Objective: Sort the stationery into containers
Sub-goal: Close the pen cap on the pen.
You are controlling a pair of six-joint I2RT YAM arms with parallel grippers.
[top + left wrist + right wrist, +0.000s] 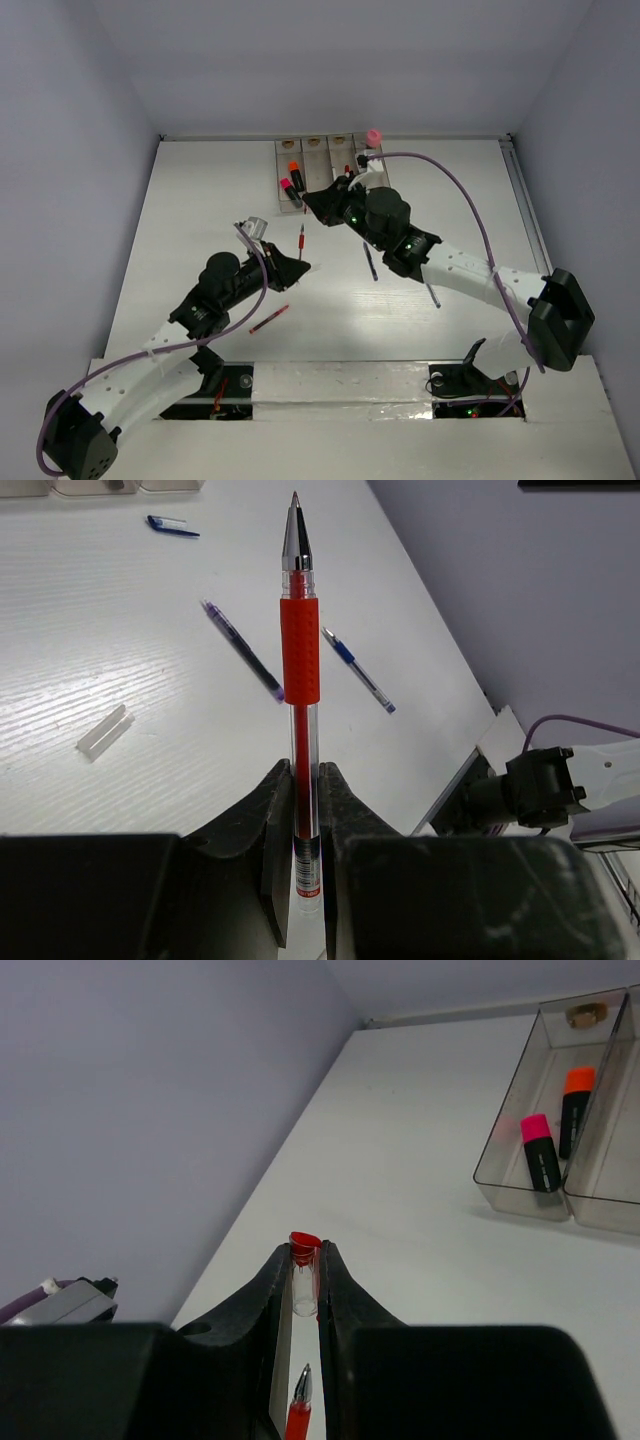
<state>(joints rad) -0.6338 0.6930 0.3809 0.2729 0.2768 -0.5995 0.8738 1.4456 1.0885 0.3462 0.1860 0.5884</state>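
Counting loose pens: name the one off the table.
The red pen, gripped in the left pincer; the purple pen and blue pen lie flat on the table.

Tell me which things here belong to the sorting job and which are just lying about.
Job: red pen in left gripper; pen cap in right gripper; containers; pink highlighter; orange highlighter; blue pen; loose red pen.
Lying about: purple cable; clear cap on table.

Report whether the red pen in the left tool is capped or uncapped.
Uncapped: the red pen, clamped in the left tool, shows its bare metal tip.
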